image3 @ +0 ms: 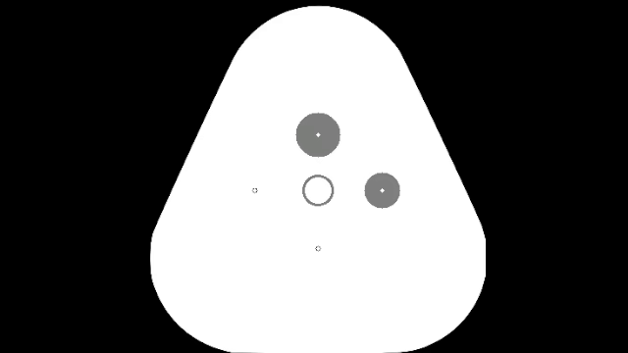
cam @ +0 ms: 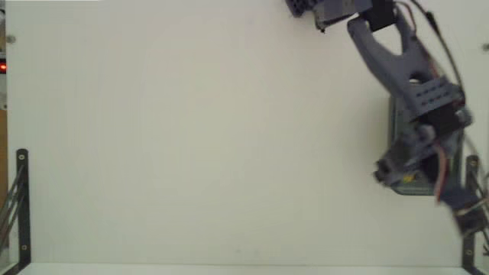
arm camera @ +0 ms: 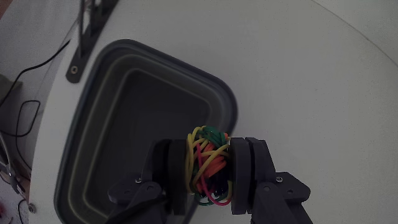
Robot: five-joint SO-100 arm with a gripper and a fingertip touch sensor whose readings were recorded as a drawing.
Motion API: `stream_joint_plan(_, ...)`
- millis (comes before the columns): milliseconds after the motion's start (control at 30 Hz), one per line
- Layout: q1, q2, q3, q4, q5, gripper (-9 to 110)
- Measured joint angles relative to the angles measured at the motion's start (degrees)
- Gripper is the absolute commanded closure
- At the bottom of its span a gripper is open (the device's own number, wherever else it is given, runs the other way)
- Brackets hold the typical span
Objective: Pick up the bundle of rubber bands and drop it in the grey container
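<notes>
Squeezed tight between my two black fingers [arm camera: 168, 180] sits the bundle of rubber bands [arm camera: 208, 165], mostly yellow with green, red and orange strands. So my gripper [arm camera: 208, 177] is closed on it and has it up off the table. Right below and a bit ahead lies the grey container [arm camera: 99, 93], and the ball hangs over its near rim. I think the carrying part is nearly done. Next I should move a little more over the tub's middle, then open up and let go. No words or labels show anywhere
</notes>
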Motion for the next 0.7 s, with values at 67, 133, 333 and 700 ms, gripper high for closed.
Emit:
stream_joint_plan(67, -1.6, 0.9, 0.8, -0.1, 0.1, 64)
stream_joint_plan(133, -3.0, 1.4, 1.5, -0.7, 0.0, 64)
stream_joint_plan(333, -6.4, 3.0, 3.3, -0.8, 0.0, 64)
stream_joint_plan(700, -8.5, 4.4, 3.3, -0.8, 0.0, 64)
